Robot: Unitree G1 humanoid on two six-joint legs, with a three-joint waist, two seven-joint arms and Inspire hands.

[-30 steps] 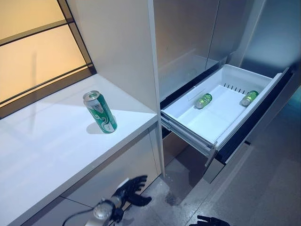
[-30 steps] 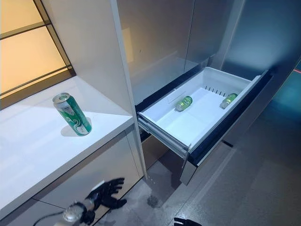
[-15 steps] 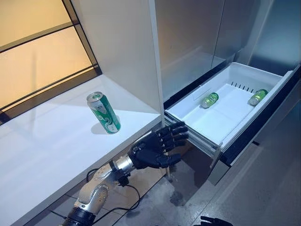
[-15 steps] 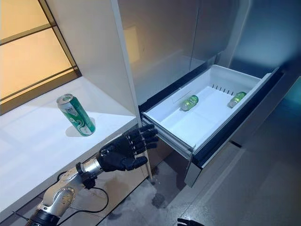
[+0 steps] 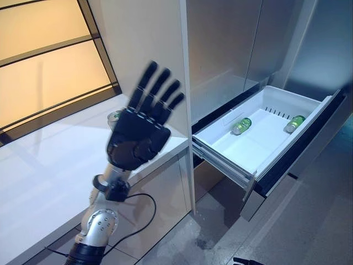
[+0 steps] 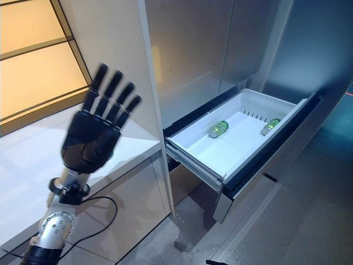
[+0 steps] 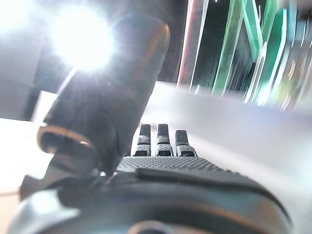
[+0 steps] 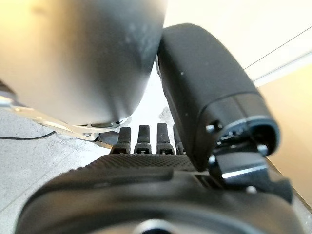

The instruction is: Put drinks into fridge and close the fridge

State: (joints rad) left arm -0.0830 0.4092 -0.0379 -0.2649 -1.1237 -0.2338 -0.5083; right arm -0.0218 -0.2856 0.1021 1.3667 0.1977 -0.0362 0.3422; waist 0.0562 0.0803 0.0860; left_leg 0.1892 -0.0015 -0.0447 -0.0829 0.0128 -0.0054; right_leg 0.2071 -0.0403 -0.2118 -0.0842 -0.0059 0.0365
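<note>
A green can (image 5: 114, 115) stands on the white counter (image 5: 49, 165); my raised left hand (image 5: 138, 141) covers most of it. The hand is open with straight, spread fingers and holds nothing; it also shows in the left wrist view (image 7: 170, 170). The white fridge drawer (image 5: 220, 157) is pulled out to the right. Green drinks lie on their sides in it, one at the middle (image 5: 241, 126) and one at the far end (image 5: 294, 123). My right hand (image 8: 146, 165) hangs low over the floor, fingers straight and empty.
A tall white panel (image 5: 149, 49) divides the counter from the grey fridge front (image 5: 231, 49). The drawer's dark front (image 5: 298, 149) juts out over the grey floor (image 5: 309, 221). A lit window (image 5: 49, 72) runs behind the counter.
My left hand has risen from below the counter's edge to in front of the can, fingers spread upward. The camera has shifted a little. The drinks in the drawer have not moved.
</note>
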